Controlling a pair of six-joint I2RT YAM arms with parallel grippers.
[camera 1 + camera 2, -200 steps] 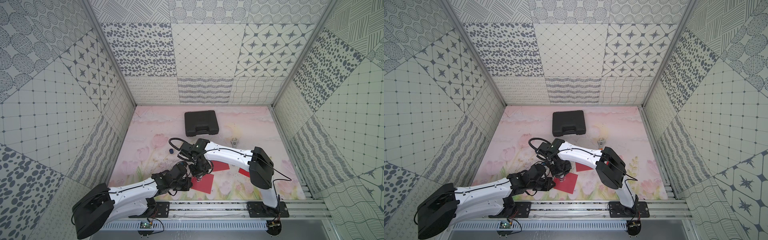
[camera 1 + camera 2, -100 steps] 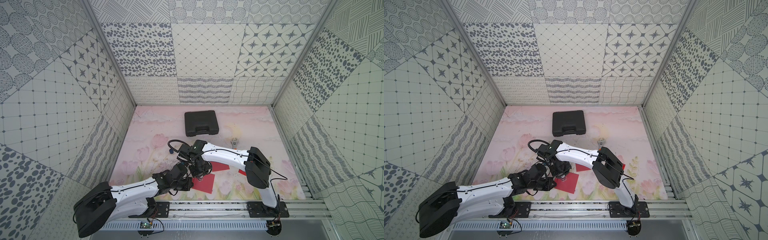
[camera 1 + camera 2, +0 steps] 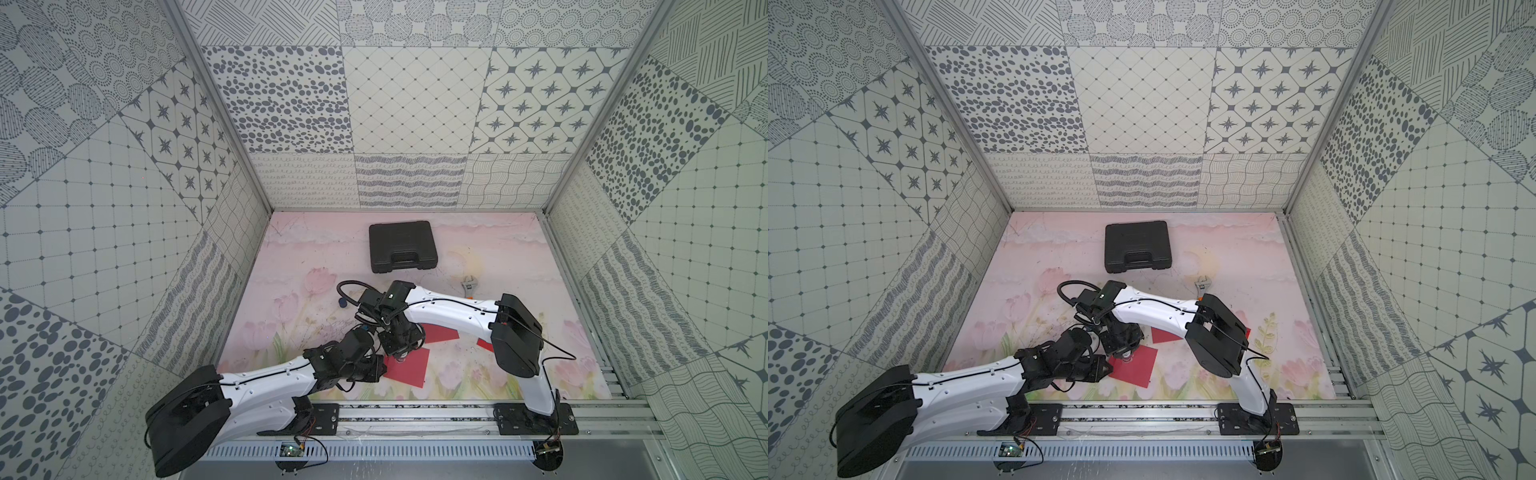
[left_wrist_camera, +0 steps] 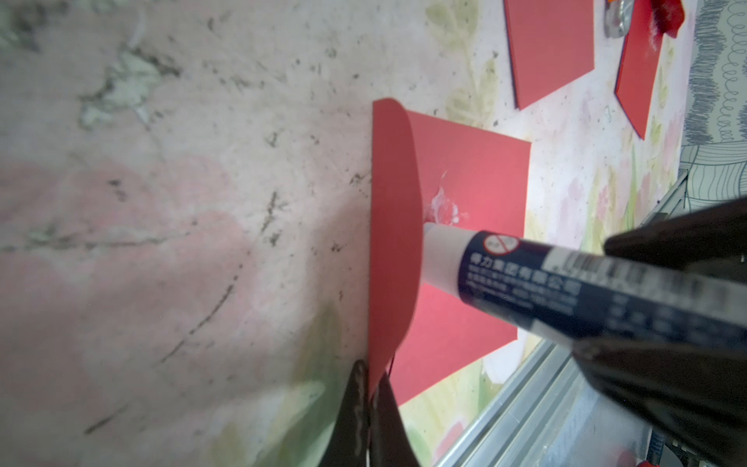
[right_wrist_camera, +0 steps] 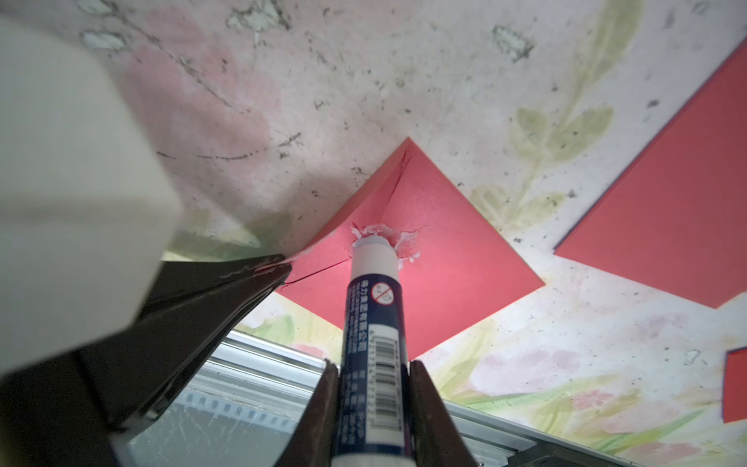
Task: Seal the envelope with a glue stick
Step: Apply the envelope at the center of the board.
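Observation:
A red envelope (image 3: pixel 411 370) lies near the table's front edge, its flap (image 4: pixel 394 242) lifted up off the body. My left gripper (image 4: pixel 370 372) is shut on the flap's edge and holds it raised. Gripped in my shut right gripper (image 5: pixel 372 368) is the glue stick (image 5: pixel 374 323), navy with a white label and no cap on. Its white tip presses on the envelope's body (image 5: pixel 444 263) just under the flap, amid white glue smears (image 5: pixel 408 242). In both top views the two grippers (image 3: pixel 401 353) (image 3: pixel 1104 368) meet over the envelope (image 3: pixel 1138 370).
Two more red envelopes (image 3: pixel 440 332) (image 3: pixel 484 345) lie just behind and to the right. A small dark blue cap (image 3: pixel 341 303) rests to the left of the right wrist. A black case (image 3: pixel 402 247) and a wrench (image 3: pixel 470 286) lie farther back. The metal rail (image 3: pixel 415 415) runs along the front.
The right arm has shifted slightly to the left and back with the glue stick tip on the envelope. The left gripper still holds the flap in about the same place.

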